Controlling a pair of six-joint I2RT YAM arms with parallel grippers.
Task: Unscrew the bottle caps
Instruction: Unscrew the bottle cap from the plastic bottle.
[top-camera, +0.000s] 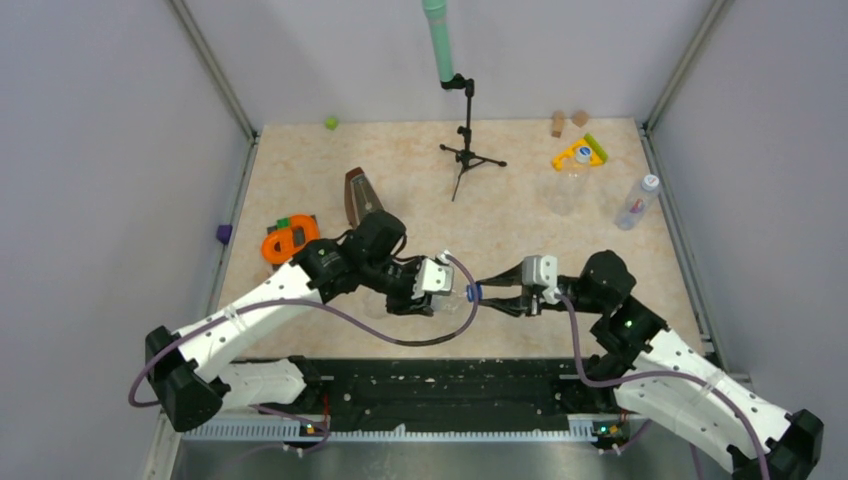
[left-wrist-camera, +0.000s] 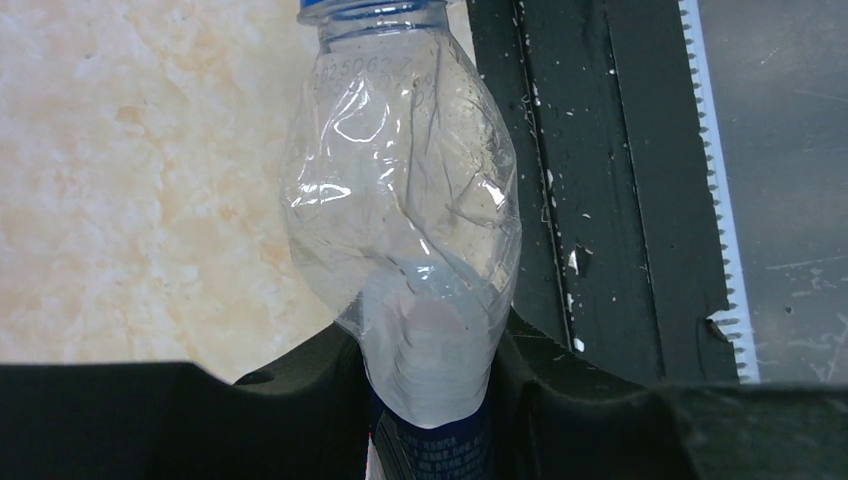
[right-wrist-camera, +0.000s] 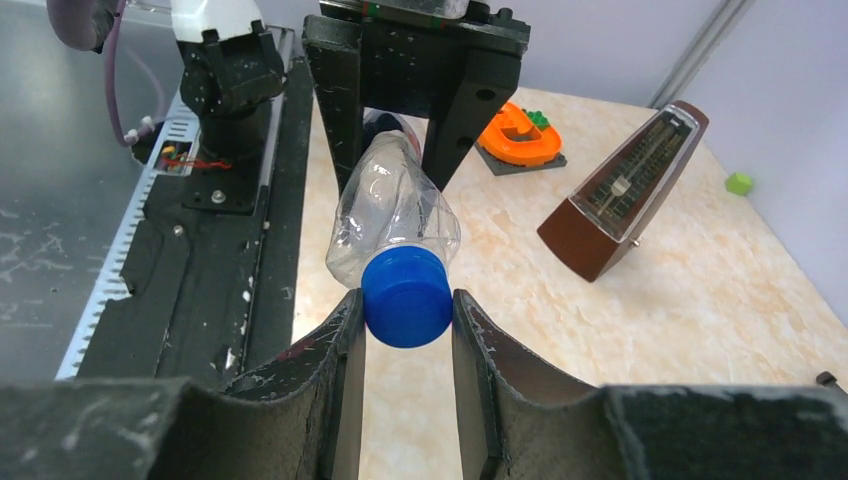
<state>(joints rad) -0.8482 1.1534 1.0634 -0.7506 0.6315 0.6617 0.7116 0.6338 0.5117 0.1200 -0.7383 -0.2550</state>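
Above the desk (top-camera: 400, 170), the left fingers (left-wrist-camera: 560, 410) are clamping the crumpled bottle (left-wrist-camera: 400, 200) while the right fingers (right-wrist-camera: 335, 390) are pinching its blue cap (right-wrist-camera: 405, 295); the soft body may be twisting or slipping instead of the cap loosening.

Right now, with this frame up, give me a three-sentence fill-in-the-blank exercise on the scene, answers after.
1. The right gripper is shut on the ____ cap.
2. The left gripper is shut on the bottle, whose cap end points to the robot's ____.
3. The metronome stands on the robot's ____ side.

Missing words: blue; right; left.
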